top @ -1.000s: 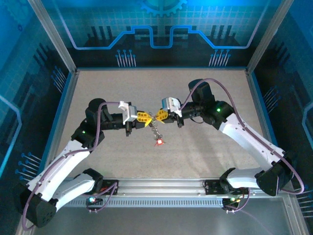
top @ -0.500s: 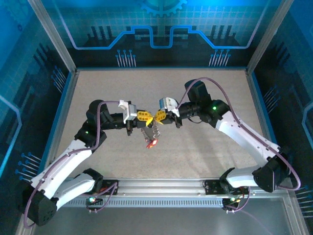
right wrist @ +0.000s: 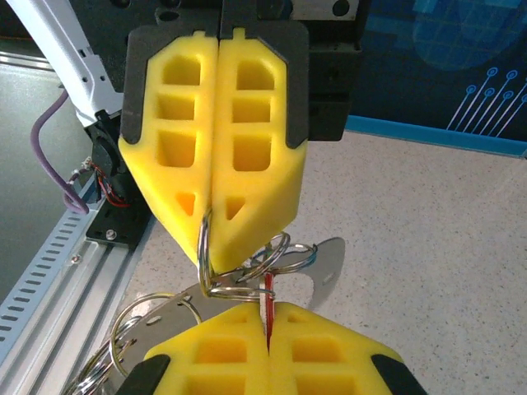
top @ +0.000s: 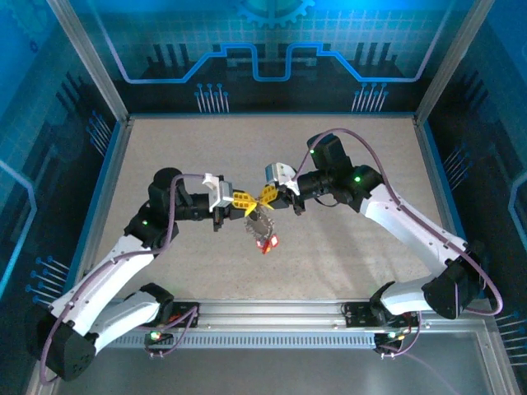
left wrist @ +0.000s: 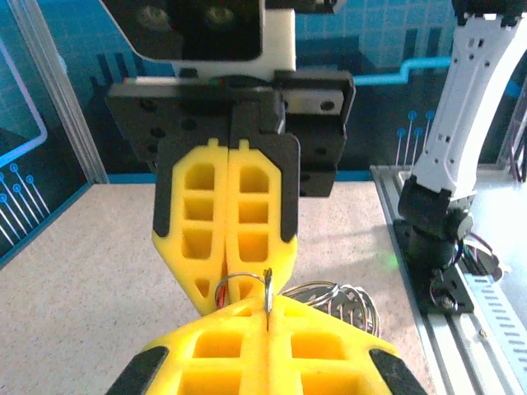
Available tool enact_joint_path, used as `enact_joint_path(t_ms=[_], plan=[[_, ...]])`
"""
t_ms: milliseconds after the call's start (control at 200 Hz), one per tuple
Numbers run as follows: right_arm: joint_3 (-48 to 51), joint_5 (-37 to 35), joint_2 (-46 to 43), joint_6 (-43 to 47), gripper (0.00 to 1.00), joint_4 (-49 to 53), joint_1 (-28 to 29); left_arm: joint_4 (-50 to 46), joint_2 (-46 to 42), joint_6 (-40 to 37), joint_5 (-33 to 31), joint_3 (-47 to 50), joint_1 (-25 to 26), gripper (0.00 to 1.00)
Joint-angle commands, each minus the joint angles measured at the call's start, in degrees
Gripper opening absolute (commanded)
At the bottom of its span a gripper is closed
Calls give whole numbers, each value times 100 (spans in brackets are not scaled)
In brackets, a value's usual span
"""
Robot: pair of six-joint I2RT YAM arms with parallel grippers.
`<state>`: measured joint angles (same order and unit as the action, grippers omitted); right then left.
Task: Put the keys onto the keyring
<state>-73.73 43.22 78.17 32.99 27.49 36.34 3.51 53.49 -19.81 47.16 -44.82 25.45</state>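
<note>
Over the middle of the table my left gripper (top: 246, 200) and right gripper (top: 265, 196) meet tip to tip. In the left wrist view, the left gripper (left wrist: 268, 309) is shut on the edge of the keyring's silver ring (left wrist: 240, 282). The right gripper (right wrist: 268, 311) is shut on a thin red tag (right wrist: 267, 290) of one of the keys. The left gripper's fingers (right wrist: 216, 177) point across at it, with the ring (right wrist: 203, 243) at their tip. Flat silver keys (right wrist: 329, 262) and linked rings hang between the two. A red tag (top: 268, 242) dangles below the grippers.
The speckled tabletop (top: 346, 156) is bounded by blue walls and metal posts. A metal rail (top: 272, 313) with the arm bases runs along the near edge. The right arm's base (left wrist: 436, 239) stands beside that rail in the left wrist view.
Both grippers stay shut and joined. The right arm has swung a little to the left, and the dangling red tag has swung left and back.
</note>
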Motion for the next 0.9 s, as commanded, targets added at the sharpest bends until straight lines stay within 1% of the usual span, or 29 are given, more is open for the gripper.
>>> enact_joint_path(t_ms=[0,60,205,410,545,655,735,895], plan=[[-285,-11,-162,66,0,240,23,-958,-225,-817,-265,-362,4,0],[-335,-27,-147,111,0,333,22,-1182,-285,-964,-390,-380,4,0],[-448,-157,-129,208,0,491,107,-1348,-349,-1058,-651,-343,6,0],[-901,-870,123,619,0,1082,492,-1579,-237,-1203,-864,-404,47,0],[-1076,-1199,234,709,0,1179,673,-1760,-123,-1323,-943,-478,87,0],[-1233,-1483,338,806,0,1347,769,-1717,-102,-1315,-894,-434,101,0],[-1362,-1959,411,980,0,1531,891,-1684,-106,-1321,-922,-387,100,0],[-1752,-3519,673,1627,0,2177,1336,-1825,-96,-1469,-1061,-327,100,0]])
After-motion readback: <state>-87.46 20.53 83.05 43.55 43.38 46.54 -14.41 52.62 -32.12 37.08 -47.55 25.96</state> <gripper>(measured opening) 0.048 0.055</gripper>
